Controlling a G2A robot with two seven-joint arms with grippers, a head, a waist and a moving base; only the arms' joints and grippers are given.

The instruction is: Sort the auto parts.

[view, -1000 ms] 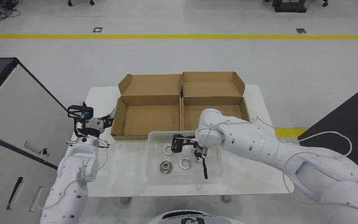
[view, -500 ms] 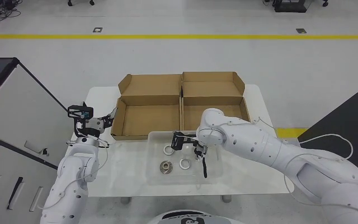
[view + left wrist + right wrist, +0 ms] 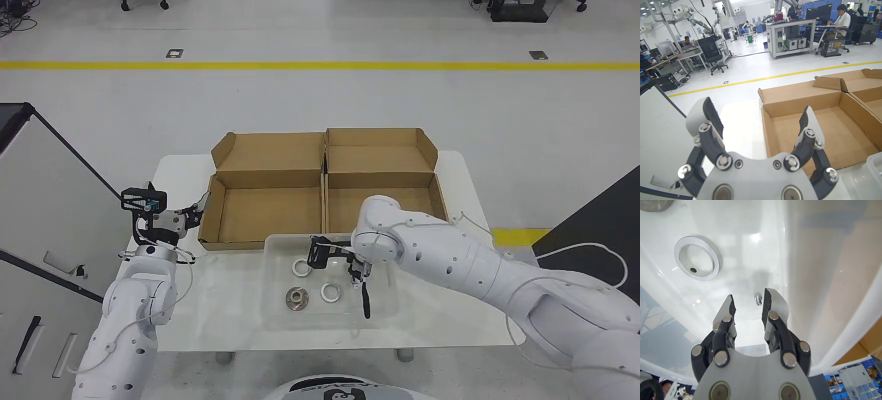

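While the right gripper (image 3: pixel 749 293) hangs spread, holding nothing, a small silver bolt (image 3: pixel 758 299) lies lengthwise between its fingers (image 3: pixel 766 303), threads toward the wrist.

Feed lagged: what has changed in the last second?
Barely anything: the right gripper nudged slightly and stays open at the bolt in the clear bin, nothing gripped. The left gripper, rings and cardboard boxes are unchanged.

Top view looks down on the table (image 3: pixel 228 312); right wrist view looks closely into its bin (image 3: pixel 810 256).
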